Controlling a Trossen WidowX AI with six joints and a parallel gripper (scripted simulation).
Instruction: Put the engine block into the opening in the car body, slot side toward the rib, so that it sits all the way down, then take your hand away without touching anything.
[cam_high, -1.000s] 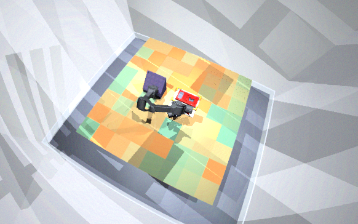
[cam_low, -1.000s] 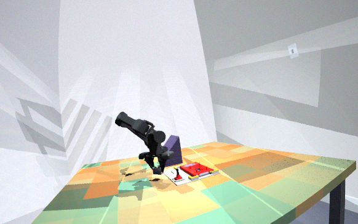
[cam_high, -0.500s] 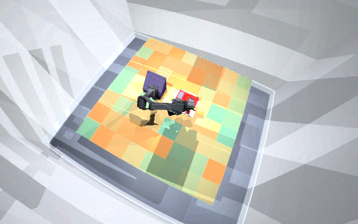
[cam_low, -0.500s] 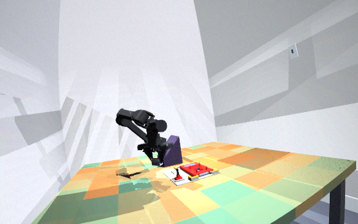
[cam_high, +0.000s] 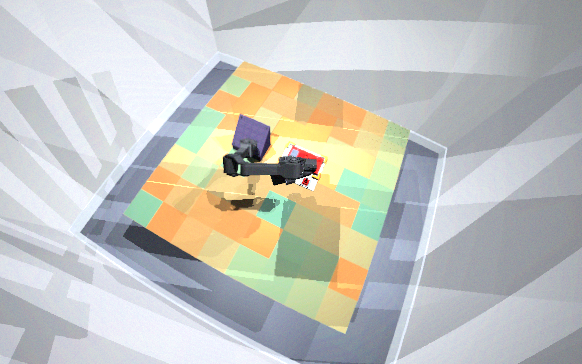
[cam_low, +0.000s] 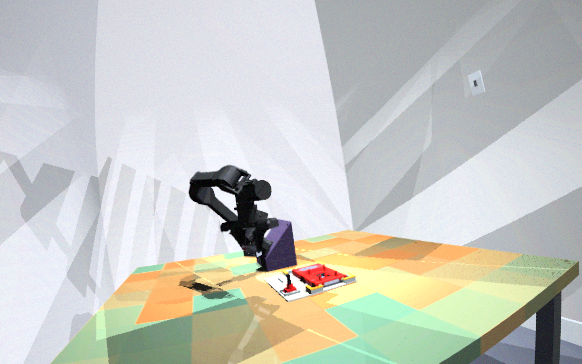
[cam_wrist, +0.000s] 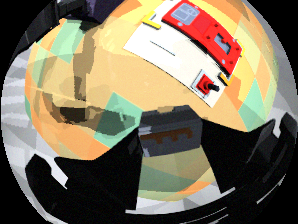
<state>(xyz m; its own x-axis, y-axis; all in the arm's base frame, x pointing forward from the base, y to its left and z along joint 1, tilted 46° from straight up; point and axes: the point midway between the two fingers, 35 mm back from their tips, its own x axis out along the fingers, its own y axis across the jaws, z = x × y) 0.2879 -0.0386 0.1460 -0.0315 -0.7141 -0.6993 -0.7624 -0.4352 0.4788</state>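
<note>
My gripper (cam_low: 259, 255) (cam_wrist: 168, 126) is shut on the engine block (cam_wrist: 172, 136), a small dark grey block with a brown toothed band on its face. It holds the block above the table, off the board's lever side in the wrist view. The car body (cam_high: 306, 153) (cam_low: 312, 272) (cam_wrist: 205, 32) is a flat red part on a white board (cam_high: 312, 186) (cam_wrist: 175, 62). A grey rectangular opening (cam_wrist: 221, 44) shows in its red top. The block is clear of the car body. The arm hides the block in the top view. I cannot make out the rib or the block's slot side.
A red lever piece (cam_high: 306, 181) (cam_low: 288, 287) (cam_wrist: 204, 85) with a black knob stands on the board beside the car body. Yellow corner pieces sit around the car body. A purple wedge-shaped block (cam_high: 252, 131) (cam_low: 282, 250) stands near the arm's base.
</note>
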